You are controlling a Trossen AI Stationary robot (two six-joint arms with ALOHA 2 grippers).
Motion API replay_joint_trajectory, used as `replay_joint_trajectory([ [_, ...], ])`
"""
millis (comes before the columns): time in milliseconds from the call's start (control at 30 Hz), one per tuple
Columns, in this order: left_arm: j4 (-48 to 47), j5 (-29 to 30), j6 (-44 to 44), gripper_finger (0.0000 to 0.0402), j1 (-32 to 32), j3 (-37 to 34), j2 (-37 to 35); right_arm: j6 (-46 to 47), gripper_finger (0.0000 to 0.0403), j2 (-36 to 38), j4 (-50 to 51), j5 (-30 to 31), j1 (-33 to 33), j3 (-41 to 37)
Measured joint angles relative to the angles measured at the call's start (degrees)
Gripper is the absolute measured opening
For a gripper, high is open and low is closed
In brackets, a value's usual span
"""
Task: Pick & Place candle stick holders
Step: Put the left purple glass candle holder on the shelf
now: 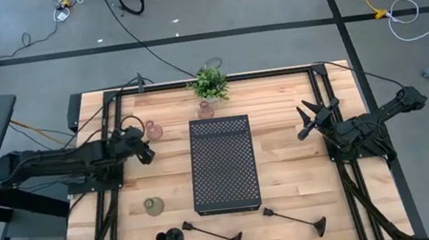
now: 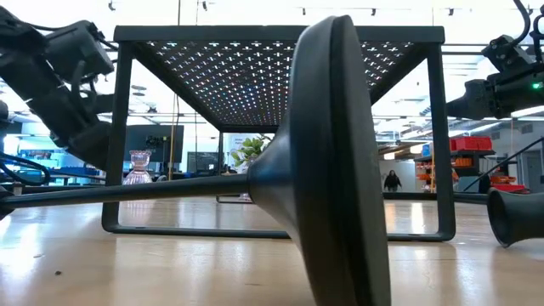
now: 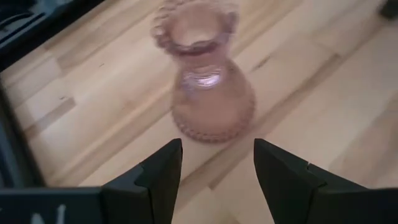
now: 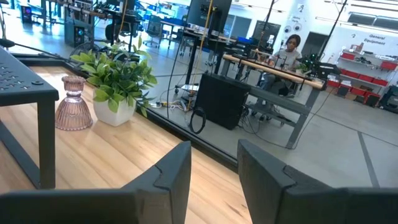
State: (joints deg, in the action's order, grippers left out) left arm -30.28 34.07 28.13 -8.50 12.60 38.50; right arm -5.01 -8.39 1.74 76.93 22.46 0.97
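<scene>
A pinkish glass cup (image 1: 153,130) stands upright on the table left of the black perforated tray (image 1: 222,163); it shows in the upper middle of the left wrist view (image 3: 208,81). My left gripper (image 1: 148,151) is open just near of this cup, touching nothing. A second pinkish cup (image 1: 206,110) stands by the potted plant and shows in the right wrist view (image 4: 73,104). An olive-green cup (image 1: 153,206) stands near the front left. A short black holder (image 1: 171,239) stands and two long-stemmed black holders (image 1: 214,234) (image 1: 296,219) lie along the near edge. My right gripper (image 1: 305,121) is open and empty, right of the tray.
A small green potted plant (image 1: 208,82) stands at the table's far edge. The tray stands on legs in the table's middle (image 2: 280,51). Black frame rails (image 1: 326,104) run along both table sides. People sit at desks in the room beyond (image 4: 289,46).
</scene>
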Motion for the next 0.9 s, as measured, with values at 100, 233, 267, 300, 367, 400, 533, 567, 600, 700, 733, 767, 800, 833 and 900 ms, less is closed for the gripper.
replay_joint_trajectory([
  [100,2.92,0.37,-0.1,0.0217,-0.02,0.0,1.15,-0.01,0.013,-0.01,0.0,0.0,0.0,0.0],
  [233,7.36,1.45,-1.48,0.0255,-0.06,0.0,1.79,0.0,0.013,0.01,0.0,0.0,0.0,-0.01],
  [267,7.68,2.0,-1.64,0.0265,-0.08,0.0,1.78,-0.01,0.013,0.01,0.0,0.0,-0.01,0.0],
  [300,8.03,2.8,-1.76,0.0276,-0.16,0.0,1.97,0.01,0.013,0.01,0.0,0.0,-0.02,-0.01],
  [367,8.78,4.4,-1.74,0.0294,-0.64,0.0,2.11,-0.01,0.013,0.01,0.0,0.02,0.0,-0.02],
  [400,8.8,4.83,-1.76,0.0302,-0.95,0.0,2.1,0.01,0.013,0.01,0.0,0.0,0.0,0.0],
  [533,9.82,5.14,-1.74,0.032,-2.67,0.0,2.43,0.0,0.013,0.01,0.0,0.0,0.0,0.0],
  [567,10.42,5.15,-1.74,0.0322,-3.1,0.01,2.73,0.0,0.013,0.01,0.0,0.0,0.0,0.0],
  [600,11.08,5.17,-1.75,0.0322,-3.48,0.02,3.09,0.01,0.013,0.01,0.0,0.02,0.0,0.0],
  [700,13.81,5.15,-1.79,0.0323,-4.54,0.02,4.01,0.01,0.013,0.01,0.0,0.02,0.0,0.0],
  [733,15.12,5.15,-1.81,0.0323,-4.83,0.08,4.51,-0.01,0.013,0.01,0.0,0.02,0.0,0.0],
  [767,15.65,5.14,-1.83,0.0323,-5.13,0.1,5.04,-0.01,0.013,0.01,0.0,0.02,0.0,0.0],
  [800,16.07,5.13,-1.84,0.0323,-5.47,0.09,5.69,-0.01,0.013,0.01,0.0,0.02,0.0,0.0],
  [833,16.9,5.13,-1.82,0.0323,-5.83,0.09,6.5,0.0,0.013,0.01,0.0,0.01,0.0,0.0],
  [900,16.82,5.15,-1.79,0.0323,-6.47,0.09,8.08,-0.01,0.013,0.01,0.0,0.02,-0.01,0.0],
])
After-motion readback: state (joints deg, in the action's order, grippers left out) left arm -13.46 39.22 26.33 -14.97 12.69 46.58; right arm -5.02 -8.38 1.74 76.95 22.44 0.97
